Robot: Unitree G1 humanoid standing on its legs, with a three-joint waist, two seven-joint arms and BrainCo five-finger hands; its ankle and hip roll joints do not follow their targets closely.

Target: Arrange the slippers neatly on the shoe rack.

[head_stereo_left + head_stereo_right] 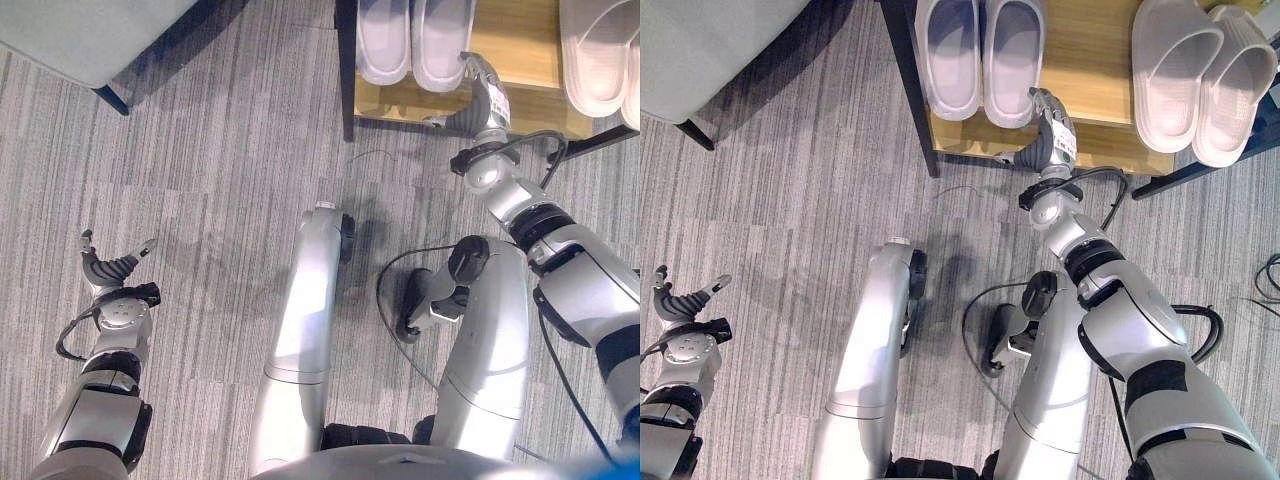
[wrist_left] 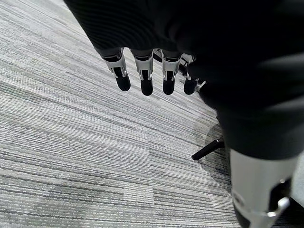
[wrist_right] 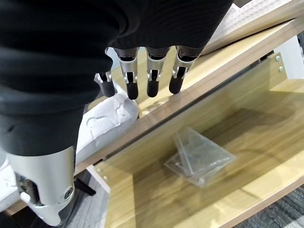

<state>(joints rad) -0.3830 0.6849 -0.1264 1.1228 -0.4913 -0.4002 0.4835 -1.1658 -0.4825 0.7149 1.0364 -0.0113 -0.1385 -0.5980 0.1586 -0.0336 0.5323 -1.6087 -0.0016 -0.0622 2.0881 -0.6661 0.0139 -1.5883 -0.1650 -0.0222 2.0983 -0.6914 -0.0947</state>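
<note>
We see two pale slipper pairs (image 1: 985, 60) (image 1: 1200, 75) on the wooden shoe rack (image 1: 1090, 50) top. The right hand (image 1: 1048, 135), fingers relaxed and empty, sits at the shelf edge just beside the nearer pair's heel. The left hand (image 1: 112, 268) hangs released over carpet. We judge that a careless withdrawal could nudge that heel askew.

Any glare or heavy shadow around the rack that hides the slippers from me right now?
Right eye view: both slipper pairs evenly lit on the shoe rack, no glare; right hand at its front edge. Right wrist view: lower shelf bright, a clear plastic bag glinting. Left wrist view: left hand dark against pale carpet.
</note>
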